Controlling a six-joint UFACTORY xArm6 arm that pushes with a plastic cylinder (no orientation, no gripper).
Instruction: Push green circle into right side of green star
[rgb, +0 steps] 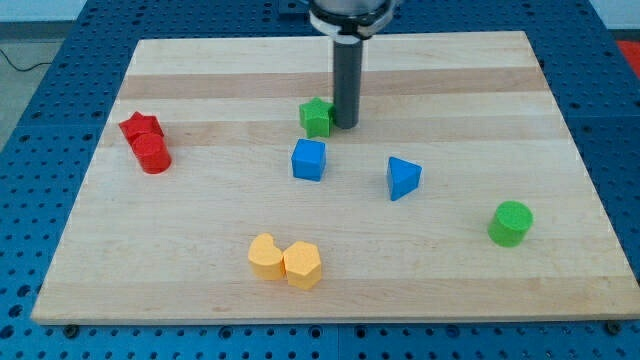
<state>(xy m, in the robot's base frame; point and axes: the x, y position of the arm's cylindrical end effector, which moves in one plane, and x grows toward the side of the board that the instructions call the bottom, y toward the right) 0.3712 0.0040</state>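
On the pale wooden tabletop (200, 290), the green star-shaped block (316, 117) is sitting near the top centre, with my tip (346, 124) standing upright, touching or just beside its right side; any sideways drift risks knocking the star off position. There are no jaws, only a vertical dark rod. The green round cylinder block (511, 222) is lying well apart, lower right.

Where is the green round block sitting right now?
The green circle sits alone near the board's right edge, toward the view's bottom, right of the blue triangle and far from my tip.
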